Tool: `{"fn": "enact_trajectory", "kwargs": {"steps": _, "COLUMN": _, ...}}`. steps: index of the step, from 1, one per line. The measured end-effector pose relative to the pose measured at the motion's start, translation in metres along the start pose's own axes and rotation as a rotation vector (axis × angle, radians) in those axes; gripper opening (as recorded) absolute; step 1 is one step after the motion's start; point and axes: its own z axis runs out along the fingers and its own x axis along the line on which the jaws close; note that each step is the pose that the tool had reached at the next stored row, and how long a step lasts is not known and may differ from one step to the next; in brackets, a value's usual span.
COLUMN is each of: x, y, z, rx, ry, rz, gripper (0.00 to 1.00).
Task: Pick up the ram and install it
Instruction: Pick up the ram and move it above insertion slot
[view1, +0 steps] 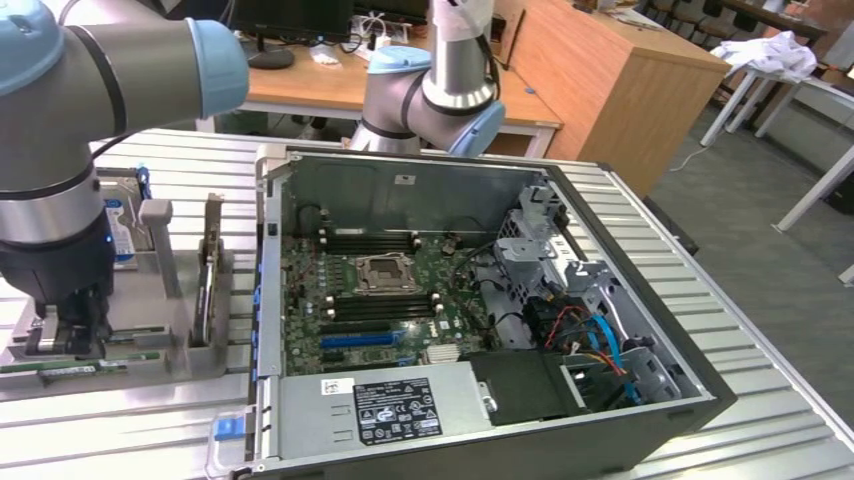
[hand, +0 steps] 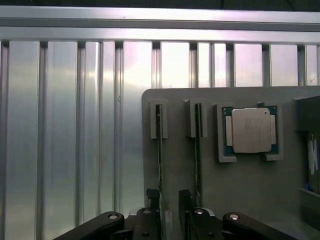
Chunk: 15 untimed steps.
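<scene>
Ram (hand: 159, 150): thin board on edge, likely light, stiff, brittle. Pinch its flat faces. Your gripper (hand: 167, 200) stands part open, empty.

A wooden desk (view1: 607, 85), grey floor (view1: 767, 275), seemingly 2 white tables (view1: 830, 92).

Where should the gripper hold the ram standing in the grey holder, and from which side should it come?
I would grip the ram at mid-length, one finger on each flat face, coming from above. It stands thin on its long edge, one end seated in a bracket of the grey holder, so the faces and upper edge look free.
</scene>
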Motion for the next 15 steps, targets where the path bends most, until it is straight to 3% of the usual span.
{"fn": "enact_trajectory", "kwargs": {"steps": 15, "x": 0.0003, "y": -0.0005, "z": 0.0106, "rx": 0.0000, "ry": 0.0000, "rz": 0.000, "gripper": 0.30}}
